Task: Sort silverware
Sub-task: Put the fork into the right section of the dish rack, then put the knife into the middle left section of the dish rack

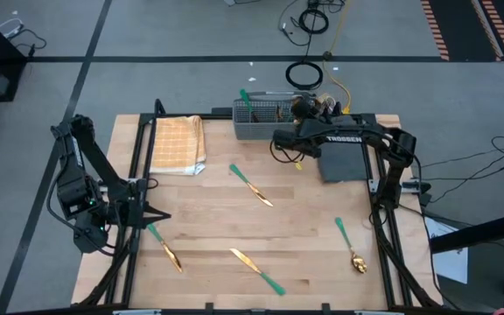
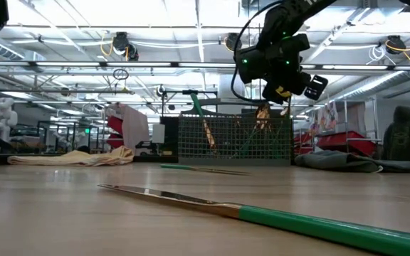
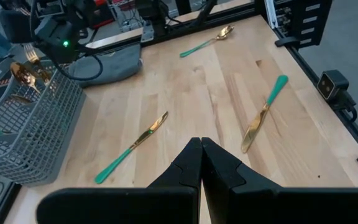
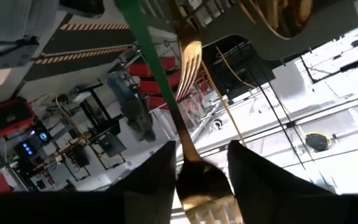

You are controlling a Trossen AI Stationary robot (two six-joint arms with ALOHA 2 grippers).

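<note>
Hovering over the grey slotted wire basket, the right claw gripped a gold-headed, teal-handled fork; four gold-and-teal pieces remained on the wooden tabletop. The left claw was closed, empty.

A knife with a gold blade and green handle lies close on the wooden table. Behind it stands the grey wire basket, with the right gripper hanging above it.
</note>
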